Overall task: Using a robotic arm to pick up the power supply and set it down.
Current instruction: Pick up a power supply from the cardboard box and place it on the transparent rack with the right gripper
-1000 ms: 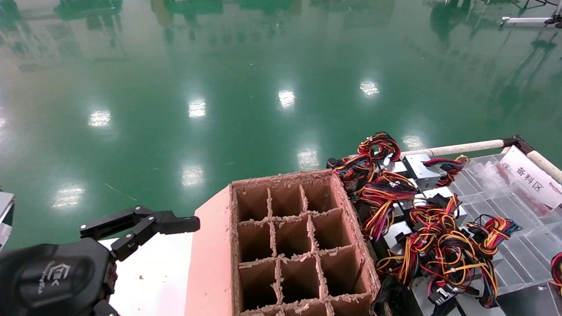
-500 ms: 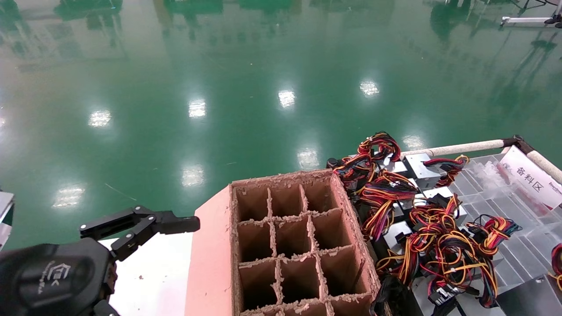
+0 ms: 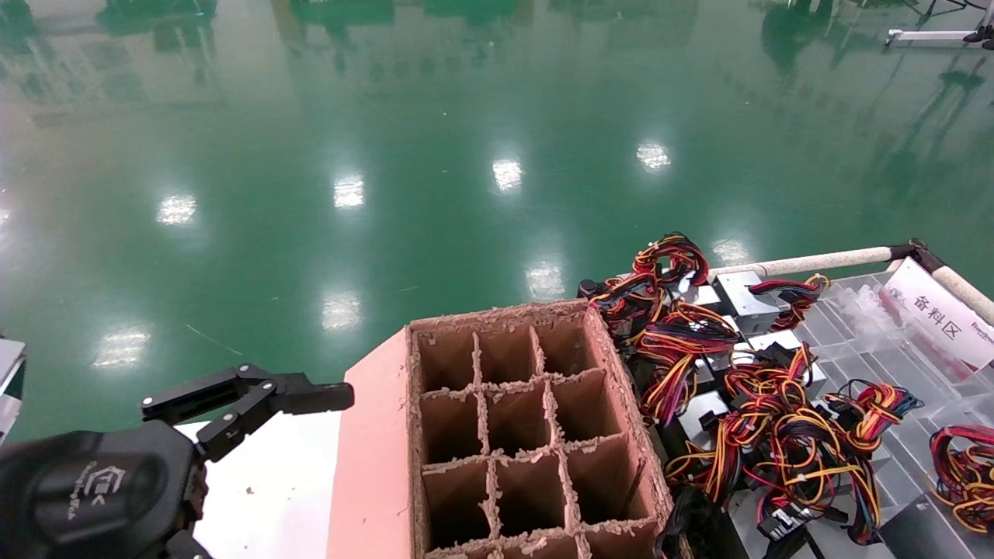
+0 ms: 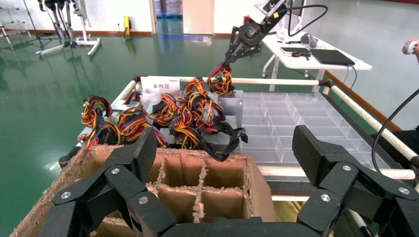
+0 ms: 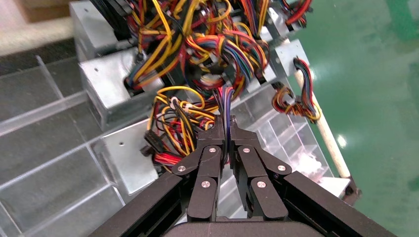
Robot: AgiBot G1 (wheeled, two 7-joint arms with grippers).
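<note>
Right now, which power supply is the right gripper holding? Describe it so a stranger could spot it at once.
Start at the clear divided tray right of the cardboard grid box. Away from the tangled pile, near the tray's right edge, the right gripper is shut on the wires of one power supply. It alone is gripped, with a loose wire bundle.

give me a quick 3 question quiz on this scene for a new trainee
1. True or false: the left gripper is shut on a wire bundle.
2. Multiple choice: the right gripper holds the power supply by: A its metal case; B its wires; C a cardboard divider.
3. Fill in: the cells of the cardboard grid box that show in the head view are all ___.

Key: 1 false, it is open and holds nothing. 2 B, the wires are pinched between its fingers. 3 empty.
</note>
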